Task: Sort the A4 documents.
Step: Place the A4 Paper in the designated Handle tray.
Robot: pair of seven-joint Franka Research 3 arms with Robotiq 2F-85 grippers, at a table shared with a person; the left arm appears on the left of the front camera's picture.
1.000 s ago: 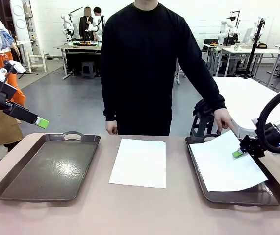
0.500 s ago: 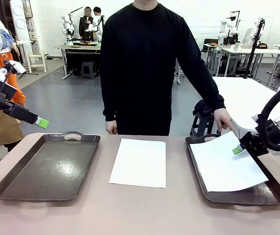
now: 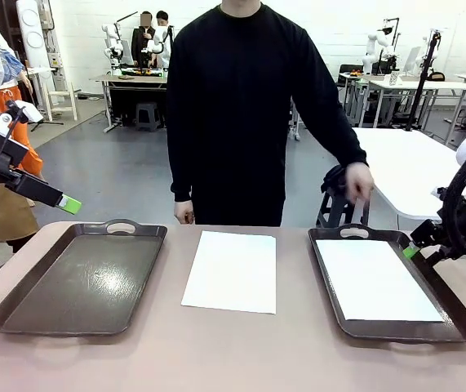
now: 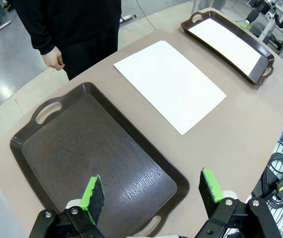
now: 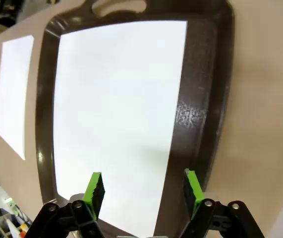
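1. Right hand (image 3: 412, 251): jaws apart, gripping nothing. It hangs at the right rim of the right tray (image 3: 324, 269). The right wrist view puts its pads above the sheet's edge and that rim.
2. Left hand (image 3: 69, 204): jaws apart, nothing in it, up in the air off the far left corner of the left tray (image 3: 77, 278).
3. A4 documents: the tray sheet (image 3: 383, 282) lies flat inside the right tray. The middle sheet (image 3: 231, 271) lies flat on the bare counter (image 3: 216, 351) between the trays, touching neither. The left tray holds nothing.
4. Risk: the middle sheet is thin and flush with the counter, so pads are likely to skid, drag or crease it instead of pinching it.
5. Risk: the right hand sits close to the rim, so a low swing away could knock the tray and shift the tray sheet.
6. Risk: the person's raised hand (image 3: 359, 181) hovers near that tray's far handle, so contact is possible if the arm goes that way.
7. Risk: no print is visible, so the right tray for the middle sheet is a guess.
8. Hard to see: the front view shows just one green pad of the right hand, the rest being behind its body and cable.
9. Cannot tell whether either sheet is single or a thin stack.
10. The left arm is cut off at the picture edge.
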